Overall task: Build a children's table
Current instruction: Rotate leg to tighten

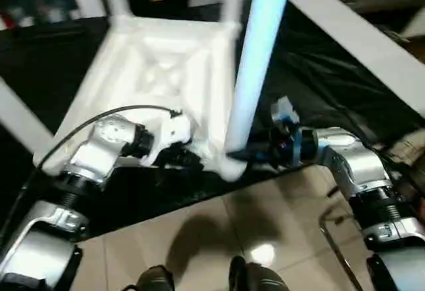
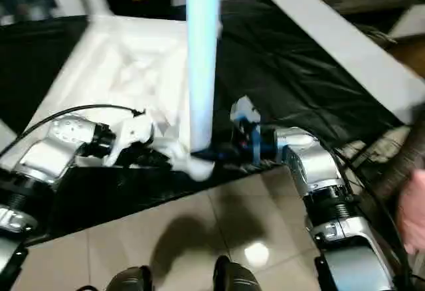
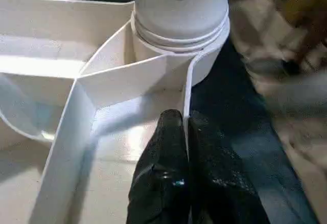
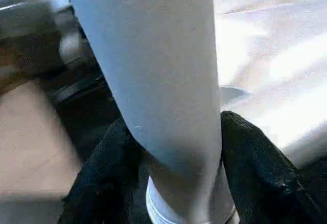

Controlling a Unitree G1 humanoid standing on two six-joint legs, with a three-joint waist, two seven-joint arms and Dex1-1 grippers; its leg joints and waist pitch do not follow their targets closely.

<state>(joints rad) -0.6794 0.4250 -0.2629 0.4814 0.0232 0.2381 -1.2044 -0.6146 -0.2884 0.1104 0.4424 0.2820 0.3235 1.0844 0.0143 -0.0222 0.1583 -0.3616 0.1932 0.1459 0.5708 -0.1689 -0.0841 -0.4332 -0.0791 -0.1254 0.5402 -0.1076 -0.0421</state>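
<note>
no writing or brand mark legible on anything here. white plastic table top (image 1: 159,85), rectangular, lies upside down with its ribbed underside facing up on a black-covered work surface (image 1: 319,85); its near corner sits close to that surface's front edge, where beige floor tiles (image 1: 199,231) begin. long round tapered white leg (image 1: 255,58) stands upright in the round socket at that near corner. right gripper (image 1: 249,153) has its two black fingers (image 4: 260,168) clamped on either side of the leg's lower end, just above the socket. left gripper (image 3: 185,147) is pinched together on the thin white rim wall of the top, just beside the same socket. further legs rise at the far corners. open black surface lies to the right of the top, up to a long flat white panel (image 1: 362,45) at the far right.
</note>
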